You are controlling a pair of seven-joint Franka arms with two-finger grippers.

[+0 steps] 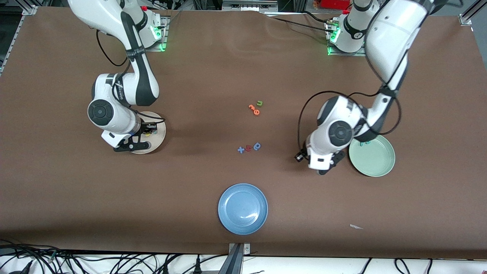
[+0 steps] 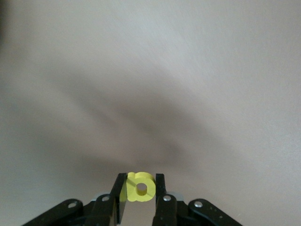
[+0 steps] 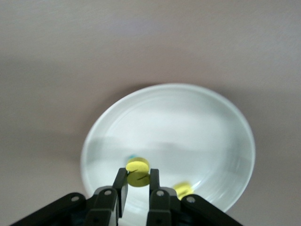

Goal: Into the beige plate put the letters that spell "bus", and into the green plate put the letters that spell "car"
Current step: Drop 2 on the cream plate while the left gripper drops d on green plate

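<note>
Two hands grip: the left hand pinches the yellow a, the right hand the yellow s over the beige plate. Both letters look light and squashy, best nipped by their side edges.

matt brown table, glossy blue plate, glossy white arm shells.

My two arms are white and round, with dark grey bands at the bends. My right arm has a big grey circle on one joint, and so does my left arm. Thin black cables loop beside each arm. Small green lights glow at both bases. My fingers are black, with shiny silver screws low down.
</note>
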